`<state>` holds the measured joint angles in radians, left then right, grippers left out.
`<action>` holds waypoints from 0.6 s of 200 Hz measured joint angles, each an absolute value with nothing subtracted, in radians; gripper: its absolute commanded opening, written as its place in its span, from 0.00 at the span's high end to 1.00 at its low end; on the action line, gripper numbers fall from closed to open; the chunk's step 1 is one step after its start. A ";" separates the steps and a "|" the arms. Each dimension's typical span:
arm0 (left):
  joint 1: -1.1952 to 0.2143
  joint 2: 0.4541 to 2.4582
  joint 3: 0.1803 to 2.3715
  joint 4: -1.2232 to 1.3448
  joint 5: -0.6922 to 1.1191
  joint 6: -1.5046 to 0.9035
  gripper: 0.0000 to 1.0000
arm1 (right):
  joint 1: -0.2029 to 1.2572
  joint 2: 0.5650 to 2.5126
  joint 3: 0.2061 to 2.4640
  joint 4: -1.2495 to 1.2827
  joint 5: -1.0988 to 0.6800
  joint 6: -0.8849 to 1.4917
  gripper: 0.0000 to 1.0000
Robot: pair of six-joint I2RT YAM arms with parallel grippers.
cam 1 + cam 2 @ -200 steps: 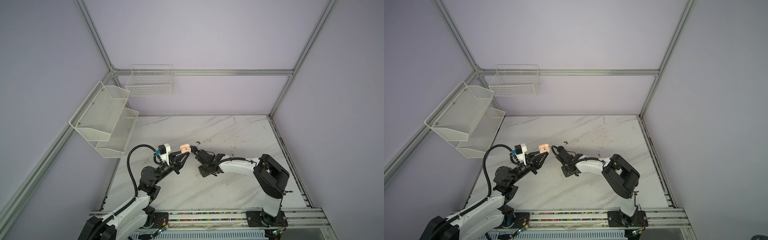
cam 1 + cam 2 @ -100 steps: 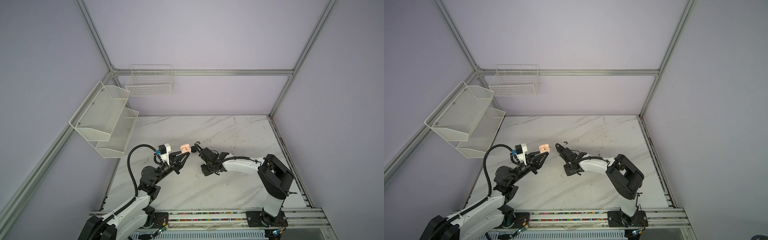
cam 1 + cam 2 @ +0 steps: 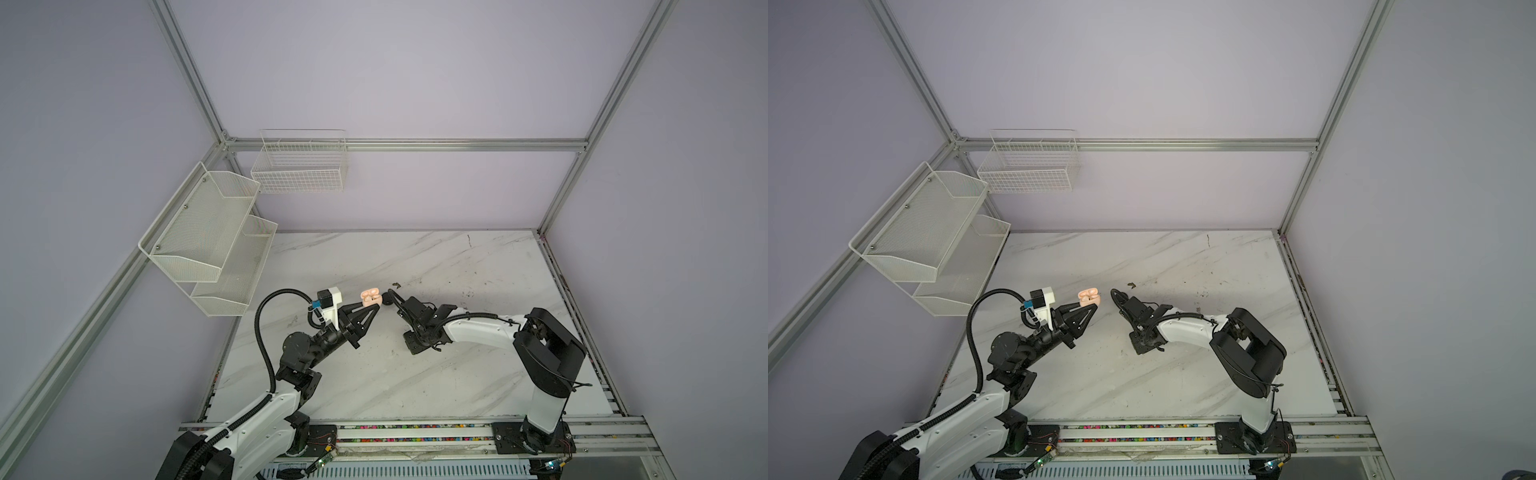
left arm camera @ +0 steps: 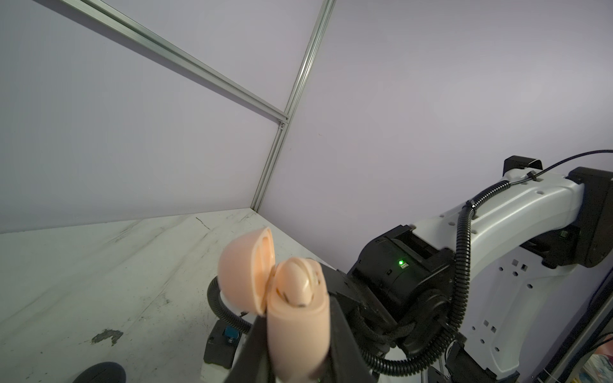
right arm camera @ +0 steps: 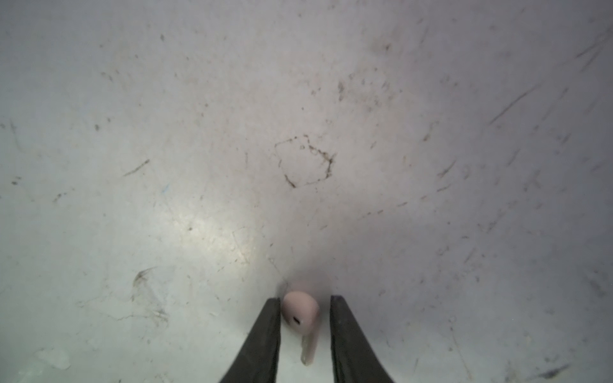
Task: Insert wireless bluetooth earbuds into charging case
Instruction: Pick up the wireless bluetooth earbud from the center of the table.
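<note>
Right pincer (image 5: 305, 300) spread astride pale pink stemmed earbud (image 5: 300, 313); left pincer (image 4: 296, 310) pinching open-lidded peach case (image 4: 298, 338)

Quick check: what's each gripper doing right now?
Left gripper: shut on the pink charging case, lid open.
Right gripper: open, straddling a pinkish earbud, gap on one side.
</note>
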<state>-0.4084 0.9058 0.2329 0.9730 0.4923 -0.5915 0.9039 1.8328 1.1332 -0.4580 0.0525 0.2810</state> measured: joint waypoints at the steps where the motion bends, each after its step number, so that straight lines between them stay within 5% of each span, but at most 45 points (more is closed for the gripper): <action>1: -0.408 0.905 0.233 0.973 0.492 -0.591 1.00 | 0.904 1.833 1.134 -0.458 0.054 0.281 0.72; 120: -0.408 0.899 0.233 0.955 0.489 -0.591 1.00 | 0.901 1.838 1.138 -0.442 0.065 0.279 0.80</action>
